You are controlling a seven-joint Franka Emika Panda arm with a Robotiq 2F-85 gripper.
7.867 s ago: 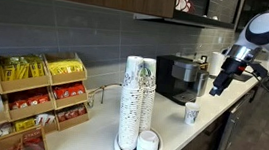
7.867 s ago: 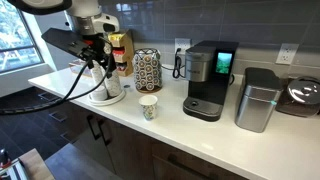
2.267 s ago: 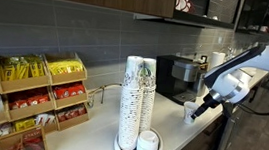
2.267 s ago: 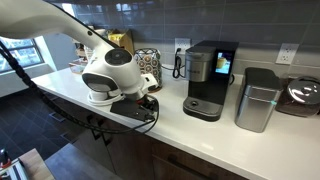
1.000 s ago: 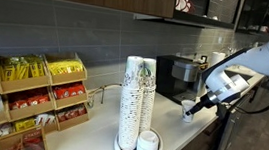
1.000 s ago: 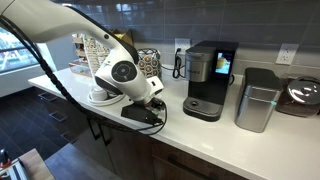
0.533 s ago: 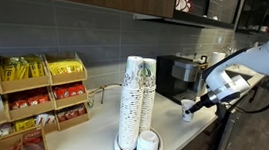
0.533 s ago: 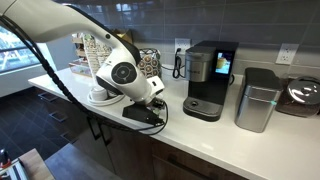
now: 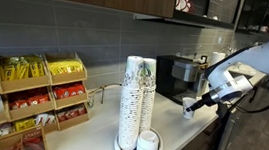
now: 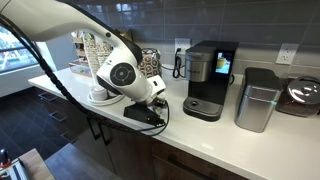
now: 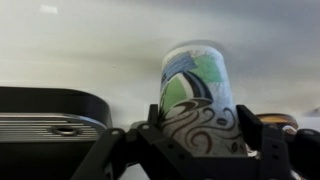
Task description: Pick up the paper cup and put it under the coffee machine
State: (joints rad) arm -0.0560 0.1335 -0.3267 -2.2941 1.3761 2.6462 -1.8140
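claw: (image 11: 198, 122) clamped on the paper cup (image 11: 197, 90). fingers (image 11: 150, 128) snug vs both sides, no gap showing in wrist view

paper cup: upright on the counter (image 9: 172, 131), near front edge. out in front of the coffee machine (image 9: 180, 77), not in its recess. green + dark swirl print on the side in wrist view

ext view of cup: most of it showing beside the claw (image 9: 191, 108)

in the way: arm (image 10: 125, 73) w/ big white joint sits btwn camera and cup in an exterior view, cup fully hidden there, claw tips too

coffee machine: black box w/ silver parts, back against the tiled wall, small lit screen on front

black slab: (image 11: 45, 125) low, w/ silver grille, left of cup in wrist view. close to it, can't tell if touching. too blurry to say what it is

cup stacks: (image 9: 138, 93) tall nested white cups w/ green logos on a round base, well apart from the paper cup, further along the counter

upturned cup: (image 9: 148, 143) short, white, right beside the stacks

snack rack: (image 9: 31, 99) yellow + red packets, far end past the stacks

silver canister: (image 10: 257, 100) just beside the machine, on the side away from the arm

dark appliance: (image 10: 302, 95) at frame edge, past the canister, cut off

patterned canister: (image 10: 150, 63) by the wall behind the arm, partly covered
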